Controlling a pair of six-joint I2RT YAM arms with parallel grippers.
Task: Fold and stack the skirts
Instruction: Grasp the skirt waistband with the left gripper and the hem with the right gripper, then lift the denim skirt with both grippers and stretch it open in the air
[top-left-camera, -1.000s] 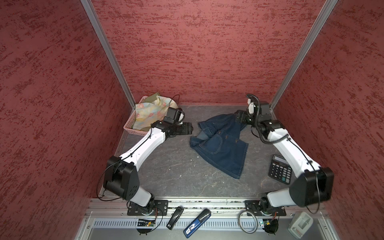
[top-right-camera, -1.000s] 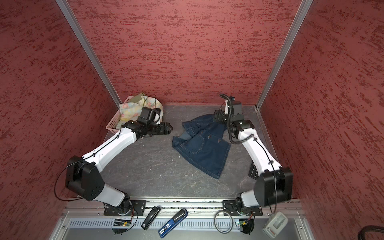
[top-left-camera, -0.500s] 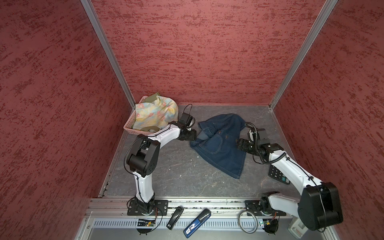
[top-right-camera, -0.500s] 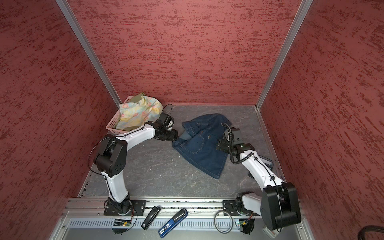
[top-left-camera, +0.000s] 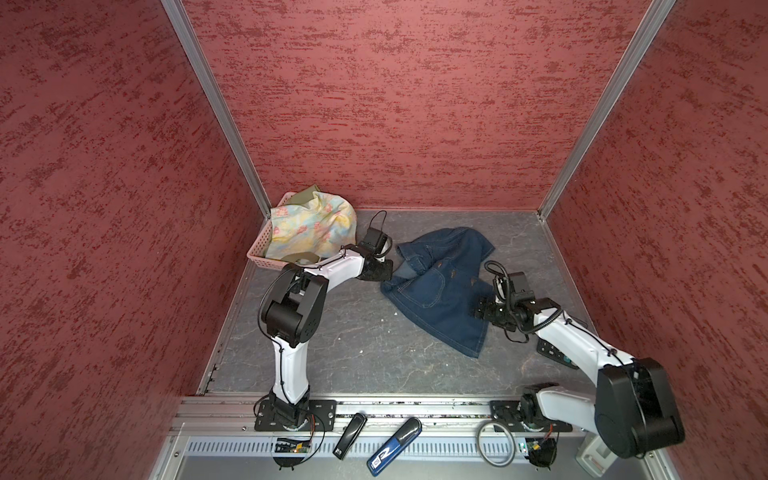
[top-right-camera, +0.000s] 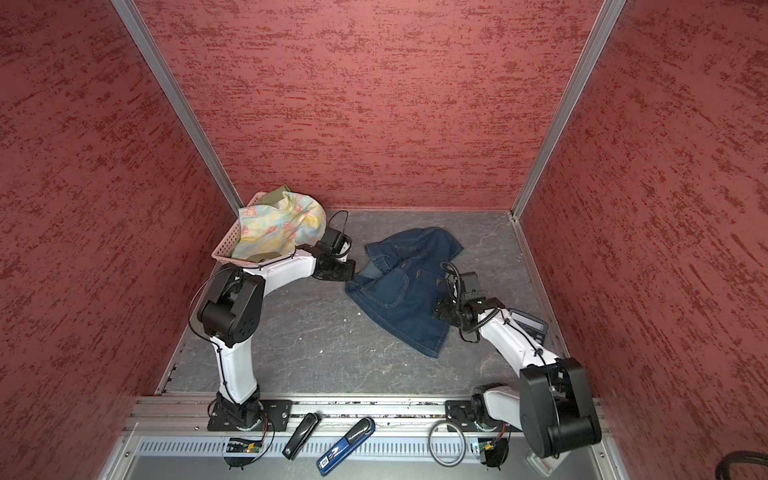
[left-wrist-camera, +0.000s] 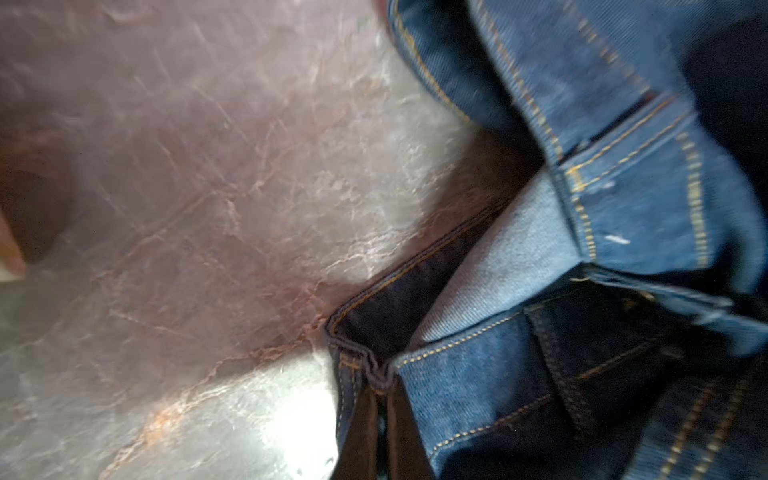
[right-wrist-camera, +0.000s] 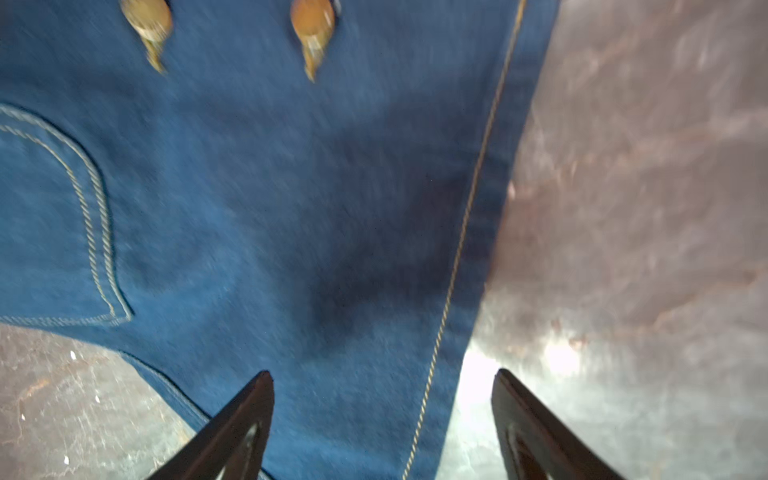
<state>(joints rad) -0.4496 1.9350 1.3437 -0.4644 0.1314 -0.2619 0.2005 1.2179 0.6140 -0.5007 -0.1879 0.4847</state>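
Note:
The dark blue denim skirt (top-left-camera: 436, 299) (top-right-camera: 399, 299) lies spread and rumpled on the grey floor in both top views. My left gripper (top-left-camera: 388, 276) (left-wrist-camera: 380, 390) is shut on the denim skirt's left waistband corner (left-wrist-camera: 365, 365). My right gripper (top-left-camera: 473, 311) (right-wrist-camera: 382, 374) is open and low over the skirt's right edge, with one finger over denim (right-wrist-camera: 249, 208) and the other over bare floor. The pastel flowered skirt (top-left-camera: 309, 228) is heaped in the pink basket (top-left-camera: 259, 257). The olive green skirt (top-left-camera: 305, 195) peeks out beneath it.
A calculator (top-left-camera: 552, 351) lies on the floor under my right arm. Red walls close in the left, back and right. On the front rail lie a black stapler-like thing (top-left-camera: 350, 430), a blue device (top-left-camera: 394, 446) and a cable ring (top-left-camera: 494, 444).
My left gripper reached the skirt's left corner and closed on it. My right arm swung from the skirt's far end to its near right edge, jaws still apart.

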